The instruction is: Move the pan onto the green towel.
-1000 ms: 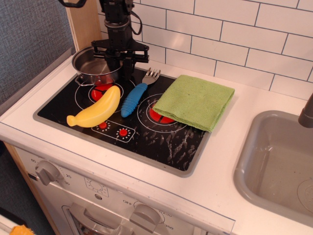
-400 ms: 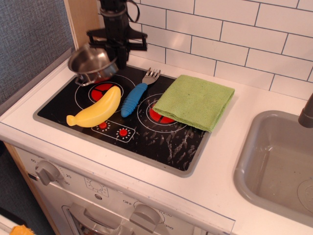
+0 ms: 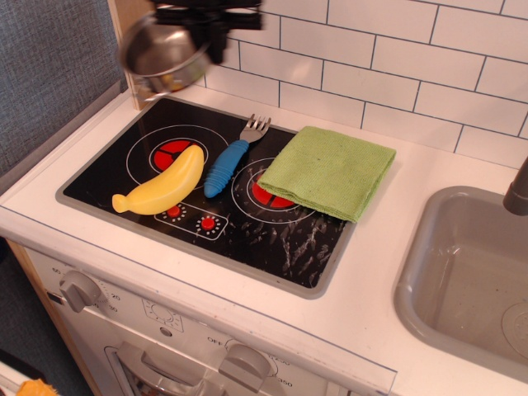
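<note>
The pan is seen lifted clear of the stove, held high at about eleven o'clock in the frame, against the wooden side panel and the white tiled wall. A second ago it was resting on the back left burner; less than half a second ago it had just been raised off the glass. That burner is now left bare, its red rings uncovered. The pan is carried tilted and slightly blurred by motion, its open mouth turned partly toward the camera. The gripper is clamped on the pan at its right rim, though only the lower part of the black tool is shown at the top edge of the frame and the fingertips are hard to make out. The green towel is left unmoved, lying folded at about three o'clock from the pan's former spot, partly over the right burner and partly on the white counter. The yellow banana over the front of the left burner and the blue-handled fork between the two burners are undisturbed. The pick-up appears to be done; what is judged to remain is a carry toward four o'clock in the frame, over the fork, and a lowering onto the middle of the cloth. The tilt is judged a risk if the pan is set down unevenly. The grey sink at the right is not involved.
</note>
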{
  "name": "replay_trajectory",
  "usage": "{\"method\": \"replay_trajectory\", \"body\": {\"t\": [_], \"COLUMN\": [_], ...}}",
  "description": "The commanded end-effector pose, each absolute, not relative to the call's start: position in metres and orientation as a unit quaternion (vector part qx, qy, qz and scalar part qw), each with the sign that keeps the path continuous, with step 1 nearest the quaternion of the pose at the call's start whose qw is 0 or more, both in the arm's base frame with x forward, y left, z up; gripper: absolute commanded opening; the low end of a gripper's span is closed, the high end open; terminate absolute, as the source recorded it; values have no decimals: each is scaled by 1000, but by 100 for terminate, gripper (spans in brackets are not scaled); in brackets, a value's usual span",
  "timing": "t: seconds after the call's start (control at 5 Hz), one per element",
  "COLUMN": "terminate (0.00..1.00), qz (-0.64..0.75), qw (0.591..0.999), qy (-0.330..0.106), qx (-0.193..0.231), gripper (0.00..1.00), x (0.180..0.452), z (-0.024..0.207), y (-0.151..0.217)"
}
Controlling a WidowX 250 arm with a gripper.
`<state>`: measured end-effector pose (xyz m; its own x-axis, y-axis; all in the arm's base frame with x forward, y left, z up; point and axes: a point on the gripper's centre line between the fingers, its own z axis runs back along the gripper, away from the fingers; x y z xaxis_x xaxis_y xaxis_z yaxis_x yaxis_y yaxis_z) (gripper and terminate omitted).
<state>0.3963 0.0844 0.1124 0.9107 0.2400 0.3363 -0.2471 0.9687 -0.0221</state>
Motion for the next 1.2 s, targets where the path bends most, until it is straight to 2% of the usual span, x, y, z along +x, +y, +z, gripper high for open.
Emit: {"method": "replay_trajectory", "body": {"t": [0.0,0.2,0.8,1.0], "terminate": [0,0,0,0], "qz": [-10,-38,-33,-45], "qw": [978,982,990,991], "qy": [-207,-187,-134,-125], "qx": [-17,-8,27,27], "gripper": [0,0,0,0], "x": [382,373,376,375], "z": [139,123,75,64], "y": [-8,-49,-40,-45]}}
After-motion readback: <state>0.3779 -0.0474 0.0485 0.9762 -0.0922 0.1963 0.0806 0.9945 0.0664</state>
